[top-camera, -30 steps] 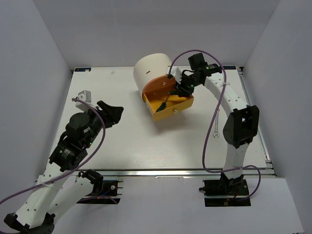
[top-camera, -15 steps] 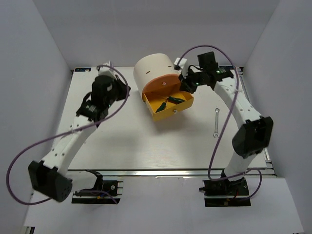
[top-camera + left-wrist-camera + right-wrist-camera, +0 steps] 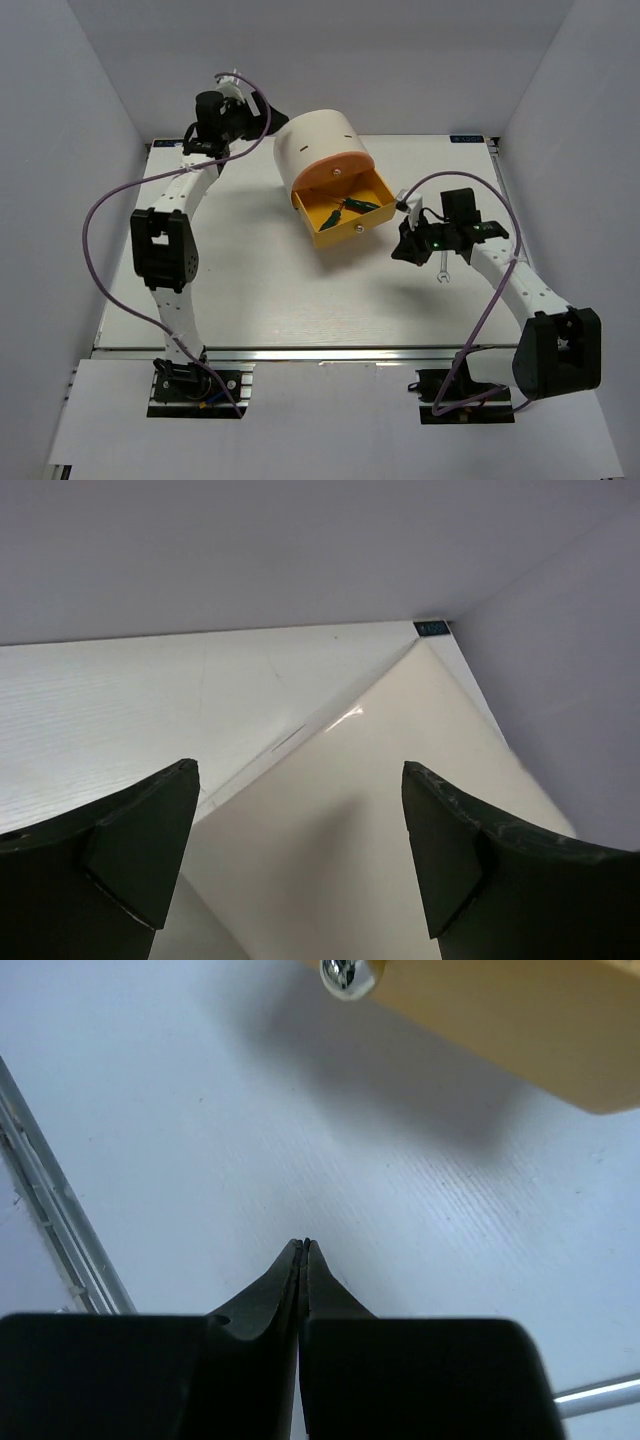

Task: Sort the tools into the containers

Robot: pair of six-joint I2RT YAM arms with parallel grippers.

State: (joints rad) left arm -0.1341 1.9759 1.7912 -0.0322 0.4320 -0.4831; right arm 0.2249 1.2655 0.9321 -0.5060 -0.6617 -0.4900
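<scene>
Two, seemingly, thin green-and-black screwdrivers [image 3: 345, 210] lie in the open yellow drawer [image 3: 350, 233], visible only overhead; a silver spanner [image 3: 444, 262] rests near the clenched, empty right end effector [image 3: 303, 1244]. The left end effector [image 3: 298, 770] gapes over the cream cylindrical cabinet [image 3: 350, 840].

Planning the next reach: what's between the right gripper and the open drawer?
Only bare table separates the right gripper from the yellow drawer, clearest in the right wrist view.
</scene>
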